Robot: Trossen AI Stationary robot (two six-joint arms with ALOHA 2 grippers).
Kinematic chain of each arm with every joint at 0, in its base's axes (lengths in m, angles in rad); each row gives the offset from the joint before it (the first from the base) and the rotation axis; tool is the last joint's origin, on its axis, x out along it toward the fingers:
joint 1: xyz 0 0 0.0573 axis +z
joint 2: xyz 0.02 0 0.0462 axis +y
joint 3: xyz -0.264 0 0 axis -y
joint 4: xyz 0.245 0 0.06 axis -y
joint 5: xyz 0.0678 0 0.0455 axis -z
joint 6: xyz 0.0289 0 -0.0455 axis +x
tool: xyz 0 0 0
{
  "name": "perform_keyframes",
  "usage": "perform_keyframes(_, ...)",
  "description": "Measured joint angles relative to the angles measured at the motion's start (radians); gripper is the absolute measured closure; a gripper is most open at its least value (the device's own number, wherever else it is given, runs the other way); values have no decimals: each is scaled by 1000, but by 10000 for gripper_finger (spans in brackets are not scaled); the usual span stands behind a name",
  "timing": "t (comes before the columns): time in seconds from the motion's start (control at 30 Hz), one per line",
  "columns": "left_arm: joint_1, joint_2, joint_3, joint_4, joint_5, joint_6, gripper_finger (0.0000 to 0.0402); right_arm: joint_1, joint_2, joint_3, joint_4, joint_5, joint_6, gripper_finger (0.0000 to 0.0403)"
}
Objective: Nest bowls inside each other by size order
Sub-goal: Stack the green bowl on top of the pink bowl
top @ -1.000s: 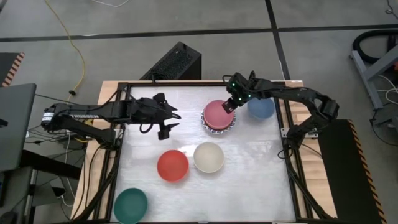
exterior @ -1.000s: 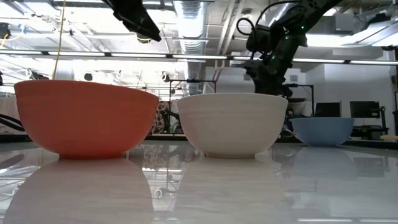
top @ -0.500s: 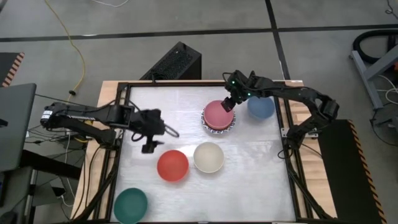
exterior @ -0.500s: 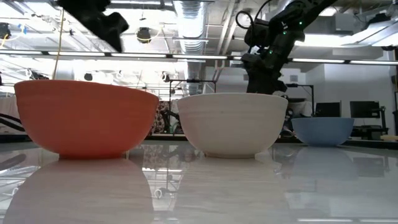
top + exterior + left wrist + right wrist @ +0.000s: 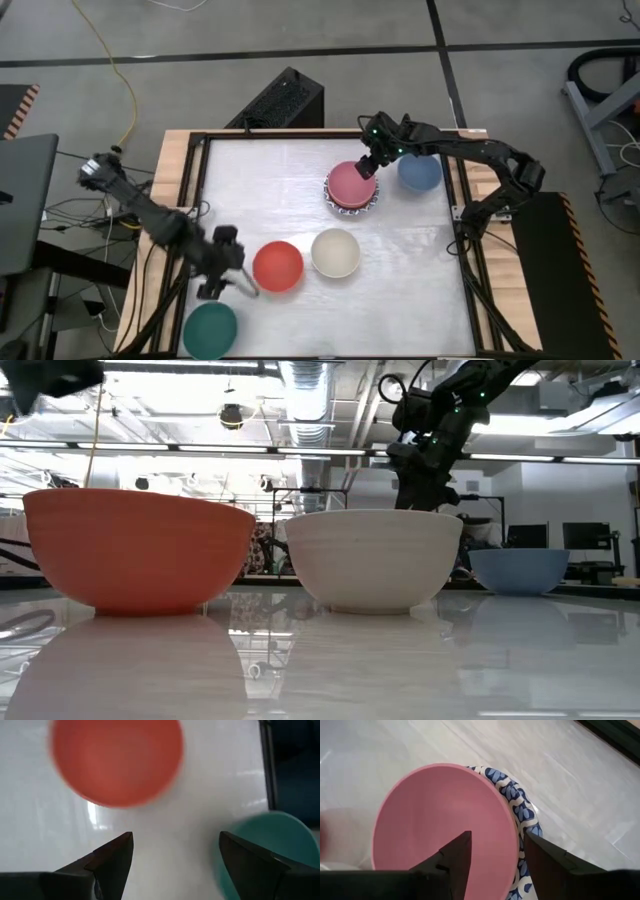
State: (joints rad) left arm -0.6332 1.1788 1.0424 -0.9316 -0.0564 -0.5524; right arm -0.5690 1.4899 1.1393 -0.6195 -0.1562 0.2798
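Seen from above, the pink bowl (image 5: 351, 184) sits nested in a white bowl with a blue-patterned rim (image 5: 371, 203) toward twelve o'clock on the table (image 5: 420, 290), with the blue bowl (image 5: 420, 172) just beside the stack at its three o'clock side. The red bowl (image 5: 277, 266) and the cream bowl (image 5: 335, 252) stand side by side near the table's middle, and the dark green bowl (image 5: 210, 330) lies at the seven o'clock corner. The right gripper (image 5: 368, 166) hovers over the pink bowl's far edge, its fingers (image 5: 451, 857) parted and straddling the rim without pinching it, so the bowl looks released. The left gripper (image 5: 232, 280) hangs between the red and green bowls with its fingers (image 5: 107, 859) spread and nothing between them. These bowls look light, stiff and smooth-walled, probably plastic or melamine, and the glossy table will likely let them slide if nudged. The thin rim is the sensible hold, one finger inside and one outside, pinched squarely; the rounded wall would likely slip from the pads. A nested bowl may stick and drag its host up when lifted
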Motion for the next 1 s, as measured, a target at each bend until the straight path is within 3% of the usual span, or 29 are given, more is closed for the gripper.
perform_keyframes(0.3, -206, 199, 0, 11, 57, -216, 118, 0, 0, 0, -2, 0, 1, 204)
perform_keyframes(0.77, -244, 416, 0, 81, 125, -161, 121, 0, 0, 0, -1, 0, 0, 205)
perform_keyframes(0.87, -244, 427, 0, 80, 124, -120, 147, 0, 0, 0, -2, 0, 0, 205)
perform_keyframes(1.0, -245, 426, 0, 61, 87, -89, 227, 0, 0, 0, -2, 0, 0, 205)
